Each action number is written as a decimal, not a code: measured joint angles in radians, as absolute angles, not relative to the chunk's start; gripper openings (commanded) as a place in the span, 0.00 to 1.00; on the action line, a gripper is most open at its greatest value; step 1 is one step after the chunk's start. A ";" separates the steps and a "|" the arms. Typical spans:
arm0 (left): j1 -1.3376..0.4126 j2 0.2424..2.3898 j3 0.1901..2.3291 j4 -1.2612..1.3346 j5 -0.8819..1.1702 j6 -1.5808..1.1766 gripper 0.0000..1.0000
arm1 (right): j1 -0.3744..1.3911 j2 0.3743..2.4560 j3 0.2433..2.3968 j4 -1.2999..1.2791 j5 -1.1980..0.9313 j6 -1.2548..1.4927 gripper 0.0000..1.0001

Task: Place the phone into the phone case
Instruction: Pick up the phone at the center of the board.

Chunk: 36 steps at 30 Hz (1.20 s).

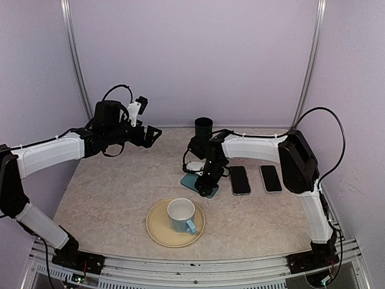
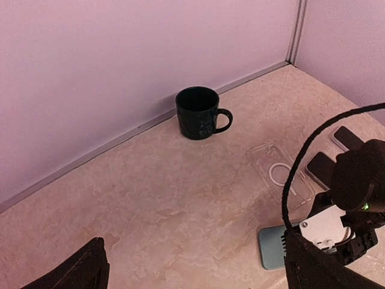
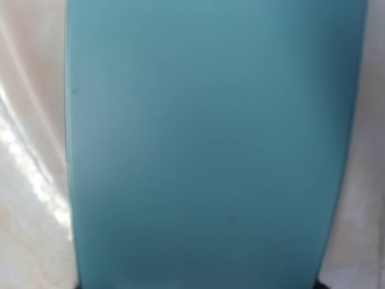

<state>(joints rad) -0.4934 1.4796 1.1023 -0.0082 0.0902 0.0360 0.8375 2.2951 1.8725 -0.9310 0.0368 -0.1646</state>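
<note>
A teal phone (image 1: 191,182) lies flat on the table's middle and fills the right wrist view (image 3: 204,144). My right gripper (image 1: 209,176) is closed around the sides of its right end; its fingers do not show clearly. A clear phone case (image 2: 280,174) with a white ring lies flat just beyond the teal phone (image 2: 274,247); in the top view my right arm hides it. My left gripper (image 1: 150,133) is open and empty, held above the table's left back, with dark fingertips (image 2: 90,268) at the lower edge of its own view.
Two black phones (image 1: 239,179) (image 1: 271,178) lie side by side right of the teal phone. A dark mug (image 1: 203,126) stands at the back wall. A light cup (image 1: 181,215) stands on a tan plate (image 1: 157,232) near the front.
</note>
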 measured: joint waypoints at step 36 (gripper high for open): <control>-0.588 1.536 0.893 0.194 0.173 1.029 0.94 | 0.735 2.156 1.788 -0.799 -0.258 -0.216 0.66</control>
<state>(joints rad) -0.5880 1.5356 0.8928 0.1940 0.1726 1.0290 0.7345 2.1555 1.7882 -0.7994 -0.2584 -0.2161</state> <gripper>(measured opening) 0.942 0.721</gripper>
